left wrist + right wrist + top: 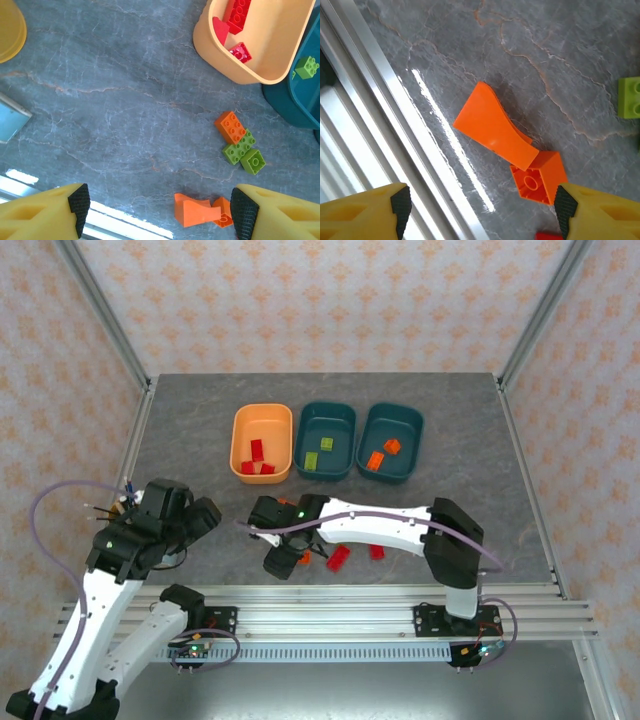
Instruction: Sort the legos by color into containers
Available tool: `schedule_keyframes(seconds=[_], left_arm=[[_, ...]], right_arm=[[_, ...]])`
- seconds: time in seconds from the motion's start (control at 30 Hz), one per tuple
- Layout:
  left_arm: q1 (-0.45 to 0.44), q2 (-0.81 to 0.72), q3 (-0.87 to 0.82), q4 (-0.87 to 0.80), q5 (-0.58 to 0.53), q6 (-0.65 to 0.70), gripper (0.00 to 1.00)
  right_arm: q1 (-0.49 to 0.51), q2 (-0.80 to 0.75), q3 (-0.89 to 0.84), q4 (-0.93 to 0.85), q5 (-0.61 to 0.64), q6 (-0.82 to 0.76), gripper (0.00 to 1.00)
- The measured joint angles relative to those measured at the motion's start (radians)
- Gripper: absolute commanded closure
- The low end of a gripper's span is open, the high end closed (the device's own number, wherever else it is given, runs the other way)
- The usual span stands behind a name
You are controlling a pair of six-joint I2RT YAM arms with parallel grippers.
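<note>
The right pincer (pixel 480 212) stands wide open and grips nothing, with its fingertips well above an orange sloped brick (pixel 492 125). That brick lies on the counter (pixel 560 55) touching an orange square brick (pixel 540 180), beside the front rail (pixel 375 100). The left pincer (pixel 157 215) is also wide open and empty, at the left of the counter. Red bricks (pixel 257 450) lie in the light orange tray (pixel 238 440), yellow-green bricks (pixel 325 445) in the middle teal tray (pixel 303 435) and orange bricks (pixel 376 461) in the right teal tray (pixel 412 445), while a loose red brick (pixel 338 558) lies near the right pincer.
</note>
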Motion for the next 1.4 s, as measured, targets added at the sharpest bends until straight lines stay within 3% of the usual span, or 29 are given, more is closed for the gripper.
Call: schedule_keyframes(seconds=[0.23,0.57,1.0,1.17,1.4], left_arm=[[0.000,-0.072,-0.001,-0.063,0.000,-0.025,0.23],[0.000,-0.073,0.001,-0.102,0.001,-0.024,0.23],[0.000,-0.074,0.001,-0.102,0.001,-0.025,0.23],[0.000,-0.080,-0.005,-0.098,0.018,-0.025,0.23],[0.000,-0.073,-0.055,-0.019,0.094,-0.024,0.23]], right_arm=[[0.006,0.106,0.034,-0.008,0.073,-0.120,0.23],[0.009,0.212,0.108,-0.007,0.095,-0.172,0.28],[0.011,0.282,0.159,-0.006,0.088,-0.135,0.69],[-0.008,0.288,0.179,-0.006,0.097,-0.106,0.76],[-0.093,0.276,0.187,0.019,0.098,-0.036,0.78]])
